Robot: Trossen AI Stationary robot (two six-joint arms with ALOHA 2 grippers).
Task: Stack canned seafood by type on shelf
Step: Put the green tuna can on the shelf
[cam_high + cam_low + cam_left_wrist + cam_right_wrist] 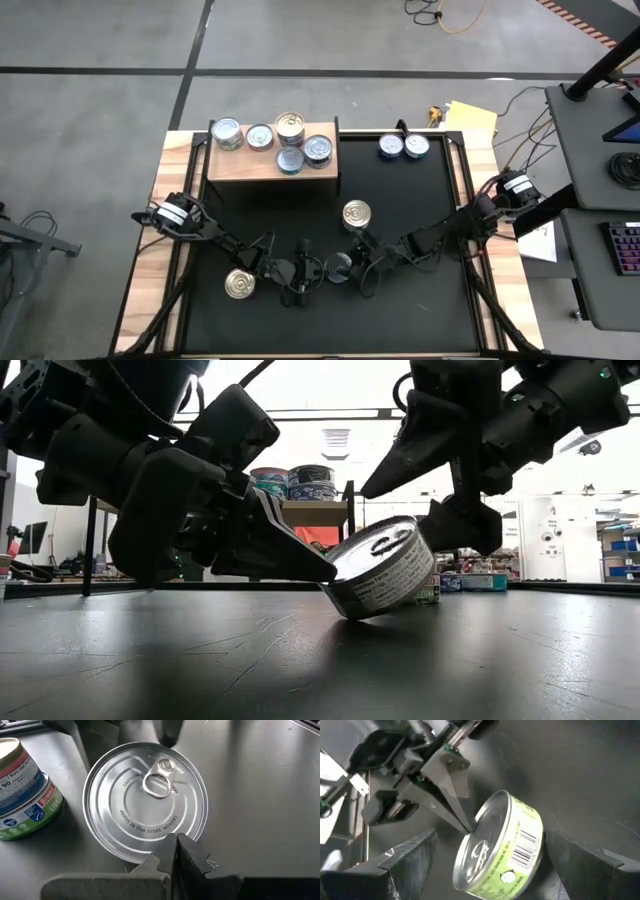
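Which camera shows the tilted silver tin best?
The low view: the tilted silver round tin shows propped on edge. The left wrist view shows only its top, the right wrist view its label; overhead hides it.

Shiny metal tin (145,802) on matt black table (270,795).

A silver-topped can (145,802) wears a pale green label with a black barcode on white, tilted on the matte black bench (410,210). Dark grey end effectors, left (175,851) and right (485,865), flank it. Beside it, two stacked cans show red, white, blue and green bands. The shelf (272,166) is light-brown wood, its cans silver, gold and blue-white.
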